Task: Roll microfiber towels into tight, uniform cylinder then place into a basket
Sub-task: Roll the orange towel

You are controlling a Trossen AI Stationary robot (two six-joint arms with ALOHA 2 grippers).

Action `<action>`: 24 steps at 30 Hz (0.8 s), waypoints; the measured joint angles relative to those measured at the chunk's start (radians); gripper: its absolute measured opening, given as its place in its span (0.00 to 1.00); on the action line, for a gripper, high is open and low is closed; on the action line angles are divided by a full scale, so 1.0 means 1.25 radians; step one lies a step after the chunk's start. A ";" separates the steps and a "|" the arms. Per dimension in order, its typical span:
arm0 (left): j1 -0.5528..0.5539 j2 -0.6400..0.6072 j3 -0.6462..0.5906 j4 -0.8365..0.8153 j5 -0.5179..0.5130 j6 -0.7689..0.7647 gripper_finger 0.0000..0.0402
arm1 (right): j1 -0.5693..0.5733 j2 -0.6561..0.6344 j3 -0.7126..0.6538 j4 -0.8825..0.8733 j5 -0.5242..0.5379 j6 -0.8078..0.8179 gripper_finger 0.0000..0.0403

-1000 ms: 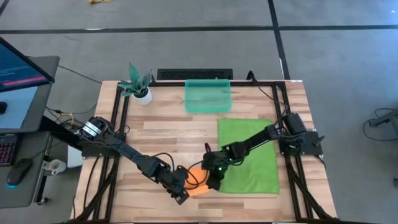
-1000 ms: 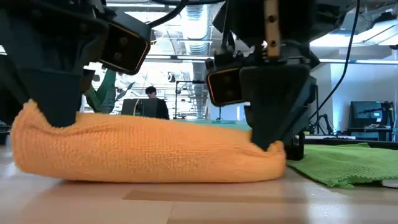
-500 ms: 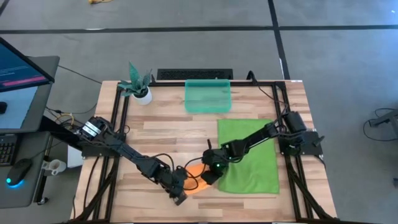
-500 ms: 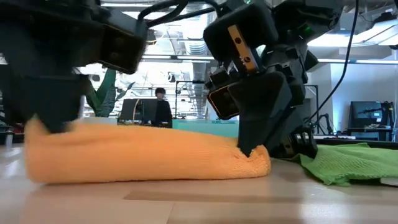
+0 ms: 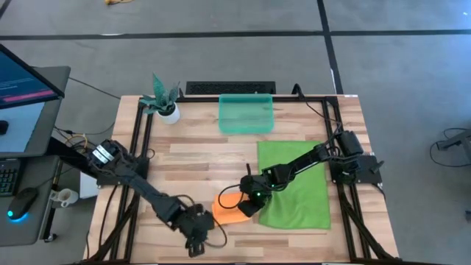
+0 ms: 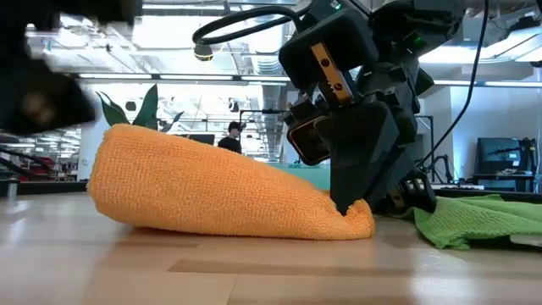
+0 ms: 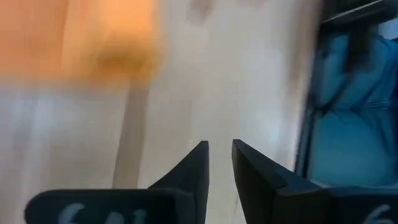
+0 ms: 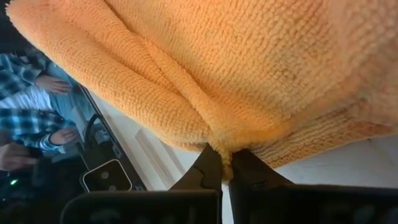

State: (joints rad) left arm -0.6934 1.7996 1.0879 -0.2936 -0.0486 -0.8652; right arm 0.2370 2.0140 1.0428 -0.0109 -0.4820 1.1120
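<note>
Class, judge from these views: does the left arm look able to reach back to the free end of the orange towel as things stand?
Probably yes. The left gripper is above bare table beside the orange towel, nothing between. The right gripper pinches only the far end.

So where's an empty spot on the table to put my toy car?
Bare wood lies between the potted plant, the basket and the left arm. The front middle is crowded: the right gripper pinches the orange towel beside the green towel; the left gripper is close by.
</note>
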 joint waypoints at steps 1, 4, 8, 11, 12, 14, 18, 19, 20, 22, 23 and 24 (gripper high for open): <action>-0.016 0.000 0.016 0.008 -0.051 0.053 0.13 | 0.000 0.000 0.000 0.000 0.000 -0.002 0.04; -0.058 0.001 0.058 0.034 -0.222 0.186 0.10 | -0.001 0.000 0.000 0.001 0.000 -0.008 0.04; -0.049 0.025 0.065 0.071 -0.340 0.293 0.06 | -0.001 0.000 0.000 0.001 0.004 -0.008 0.05; -0.018 0.059 0.065 0.096 -0.331 0.323 0.02 | -0.001 0.000 -0.001 0.004 0.005 -0.009 0.04; -0.007 0.070 0.065 0.102 -0.319 0.330 0.01 | -0.001 0.000 -0.001 0.006 0.004 -0.009 0.04; 0.018 0.085 0.065 0.098 -0.300 0.330 0.01 | -0.001 0.000 -0.001 0.007 0.003 -0.010 0.04; 0.047 0.090 0.065 0.061 -0.304 0.299 0.00 | -0.001 0.001 -0.001 0.007 -0.003 -0.014 0.05; 0.050 0.090 0.065 0.051 -0.310 0.291 0.00 | -0.001 0.001 -0.001 0.007 -0.003 -0.016 0.05; 0.051 0.090 0.065 0.043 -0.311 0.280 0.00 | -0.001 0.001 -0.001 0.007 -0.003 -0.016 0.04; 0.051 0.090 0.065 0.024 -0.306 0.248 0.00 | -0.001 0.001 0.000 0.006 -0.003 -0.017 0.04; 0.050 0.090 0.065 0.010 -0.306 0.228 0.00 | -0.001 0.001 0.000 0.006 -0.003 -0.017 0.04; 0.050 0.090 0.064 -0.007 -0.307 0.206 0.00 | -0.001 0.001 0.000 0.006 -0.004 -0.017 0.04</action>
State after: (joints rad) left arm -0.6308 1.9121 1.1683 -0.3026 -0.4326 -0.6071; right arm 0.2352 2.0148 1.0424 -0.0029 -0.4870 1.0908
